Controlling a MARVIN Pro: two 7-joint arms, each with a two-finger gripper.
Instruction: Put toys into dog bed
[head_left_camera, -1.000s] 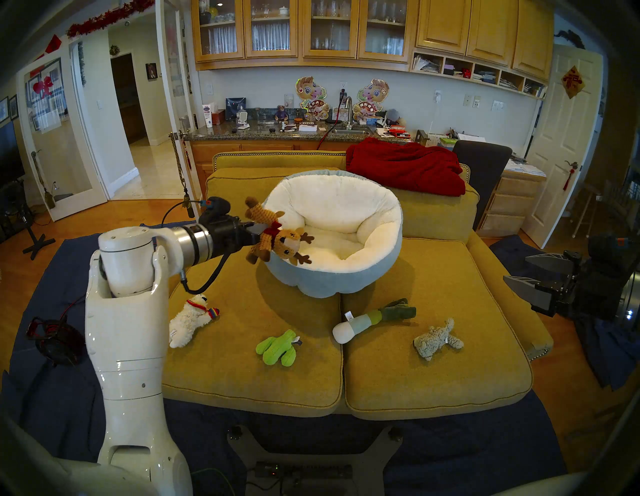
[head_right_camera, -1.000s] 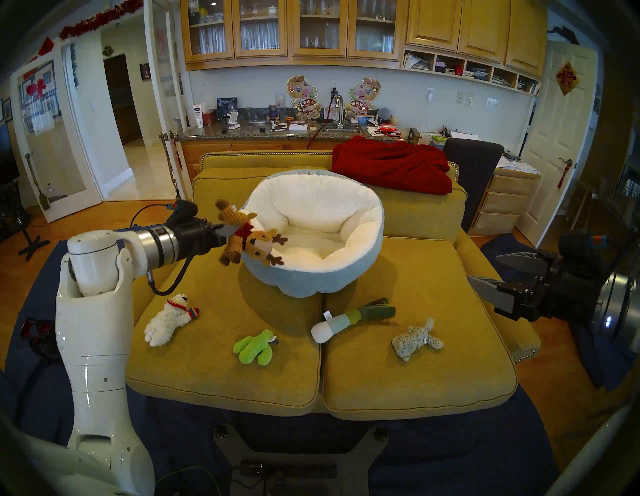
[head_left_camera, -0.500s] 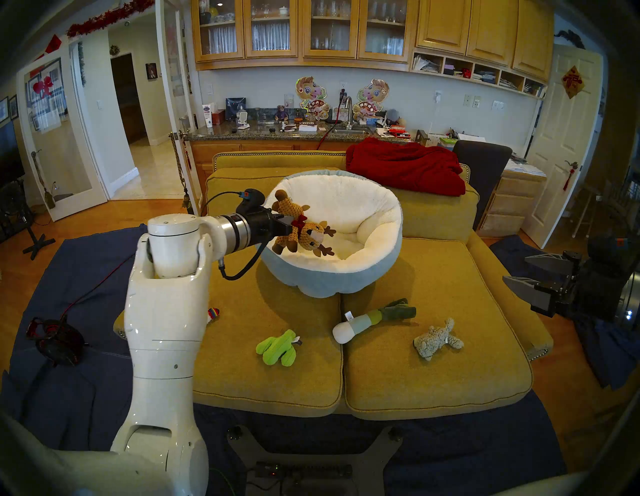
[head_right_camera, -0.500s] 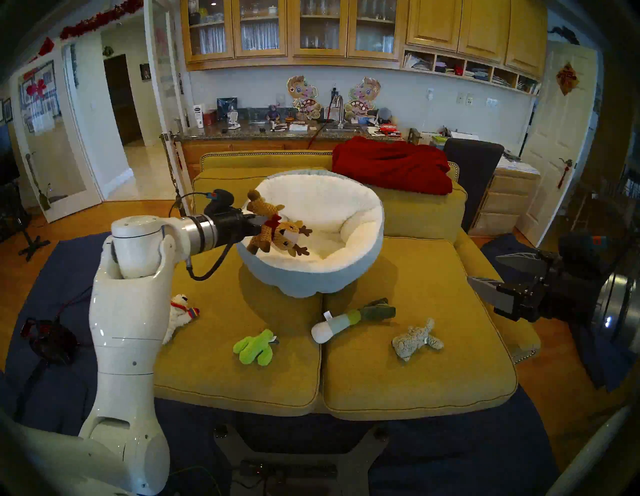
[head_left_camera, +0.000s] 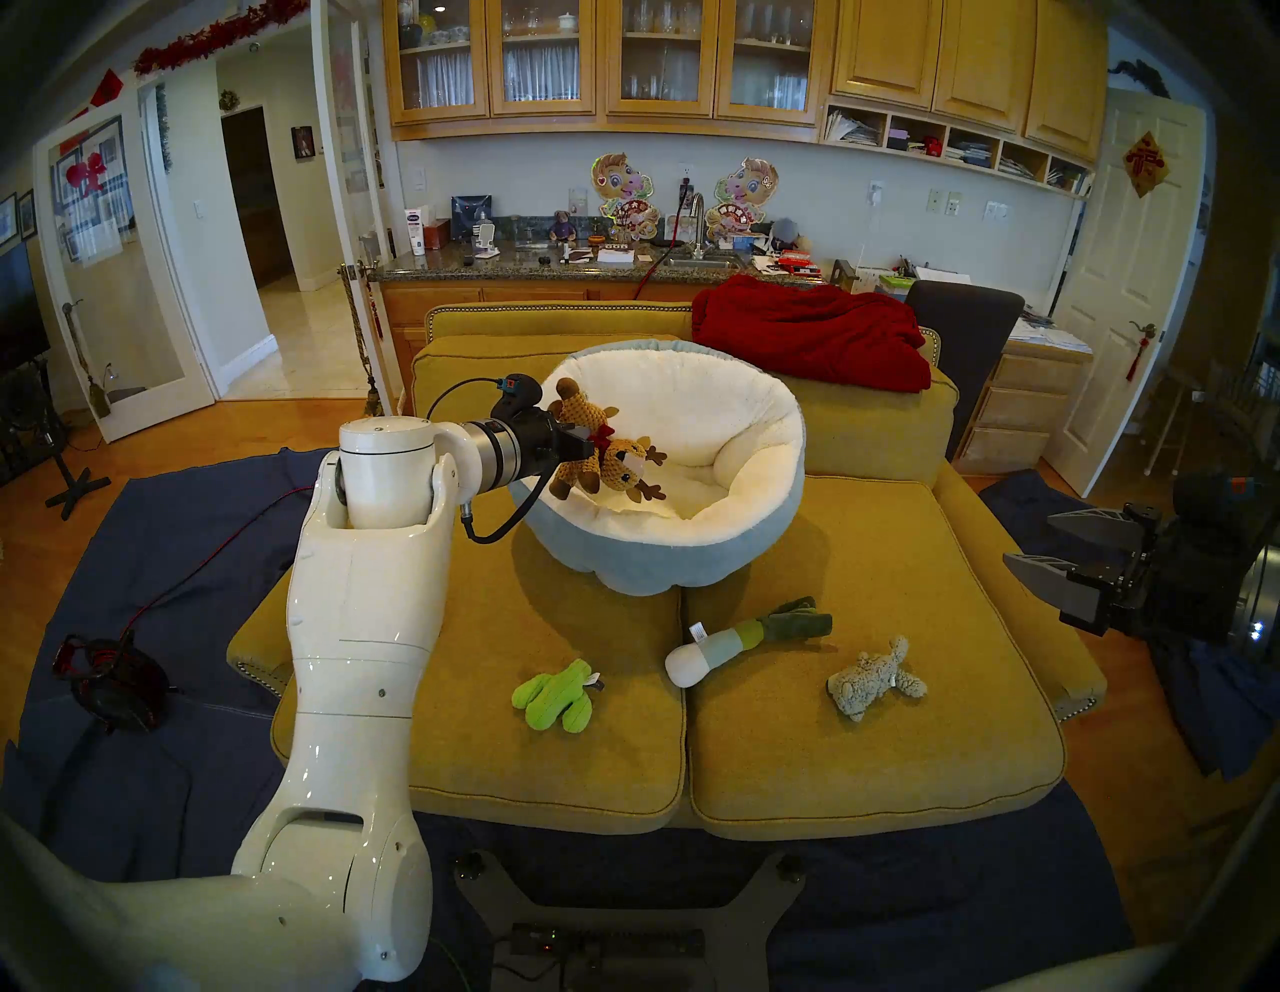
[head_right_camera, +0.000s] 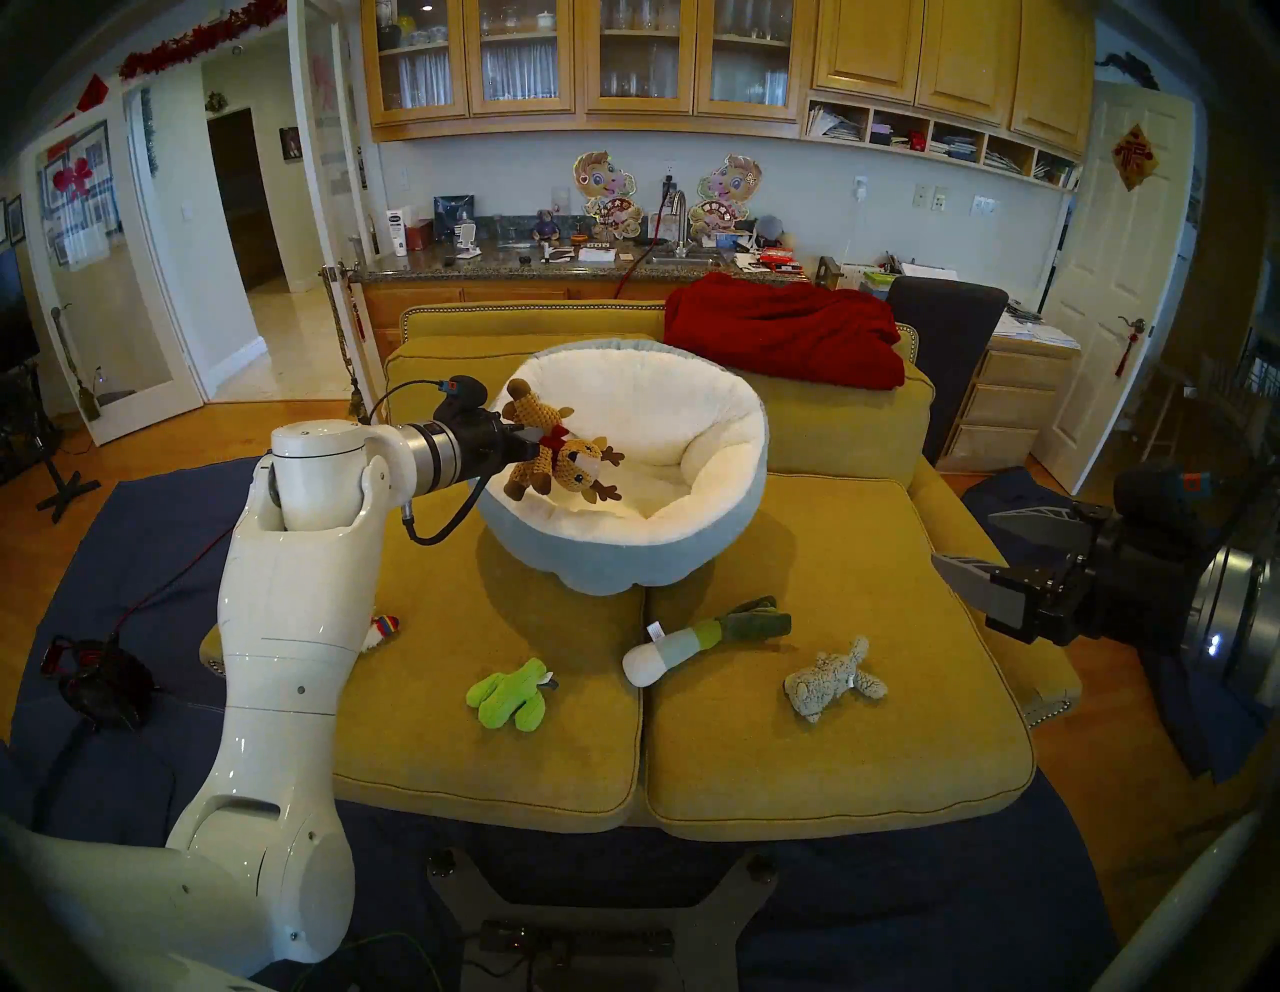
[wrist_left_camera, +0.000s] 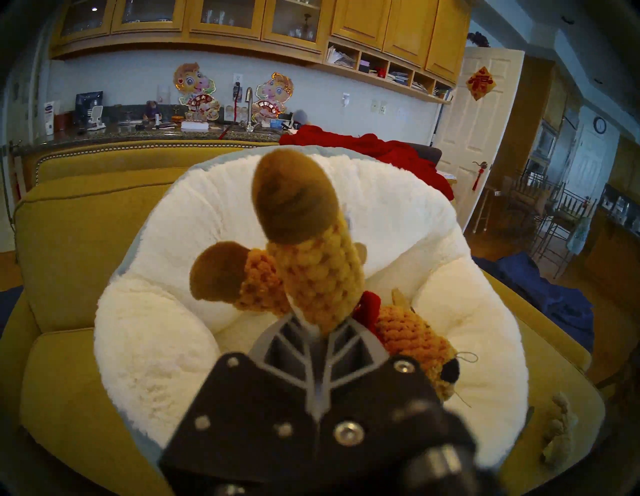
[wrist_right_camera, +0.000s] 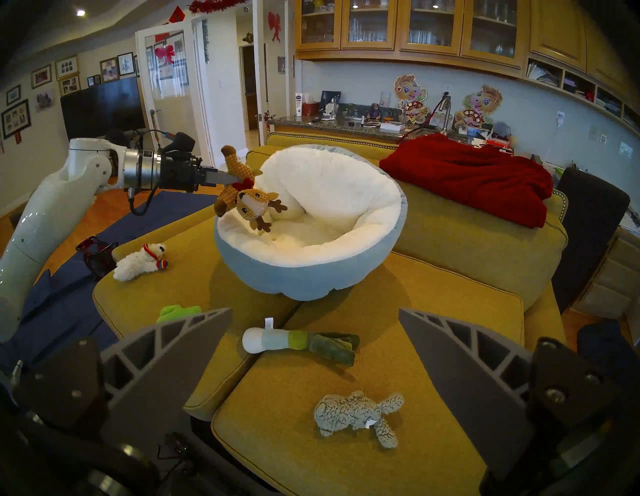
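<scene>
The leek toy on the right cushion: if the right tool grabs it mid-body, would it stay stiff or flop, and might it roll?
The leek toy looks stuffed and soft, so its flat dark-green leaves would probably droop. Its white end is rounded, so a push might roll it slightly, though the leaves should stop it. It probably weighs little: the similar reindeer hangs easily from the left tool.
</scene>
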